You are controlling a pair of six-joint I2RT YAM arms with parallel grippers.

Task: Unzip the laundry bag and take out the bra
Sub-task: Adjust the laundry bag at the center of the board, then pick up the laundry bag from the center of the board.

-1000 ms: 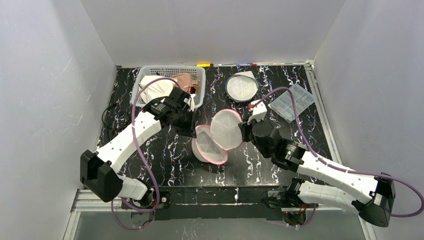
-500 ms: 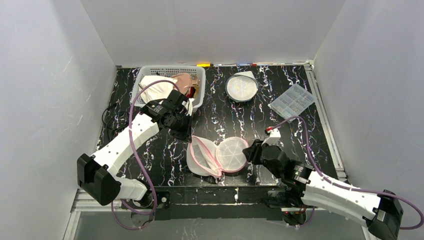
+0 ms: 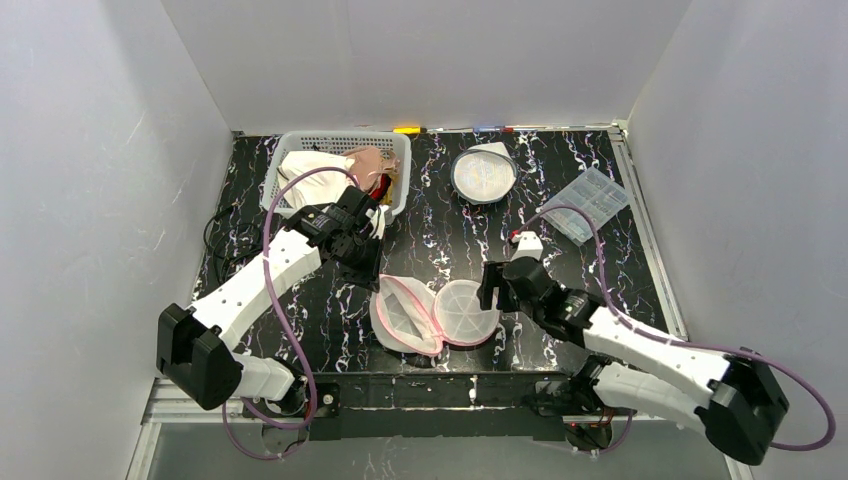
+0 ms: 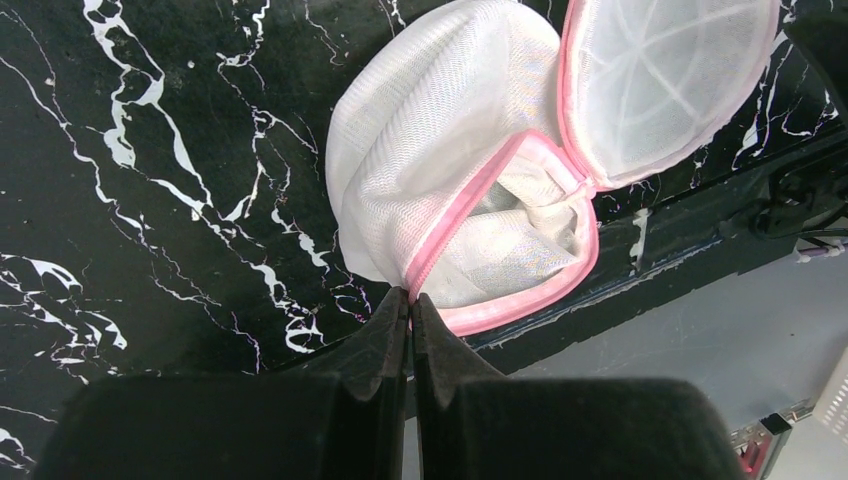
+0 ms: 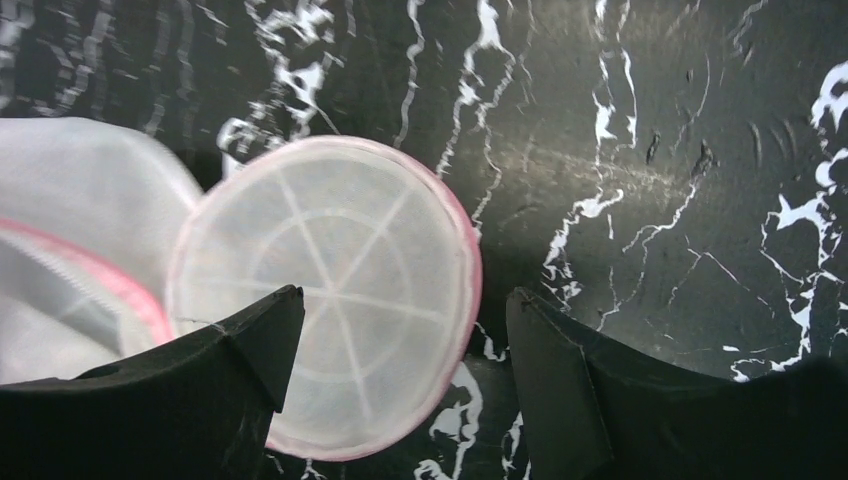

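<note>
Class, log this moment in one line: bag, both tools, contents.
laundry bag: unzipped, lid flipped open | left tool: shut, pinching pink rim | right tool: open over lid | white fabric: inside bag

Reaches the left arm (image 3: 270, 270) inward, elbow bent, with the left gripper (image 4: 410, 300) pinched tight, fingers pressed flat together. Stretches the right arm (image 3: 640, 345) low toward the middle, right gripper (image 5: 405, 298) spread wide, aimed downward.
</note>
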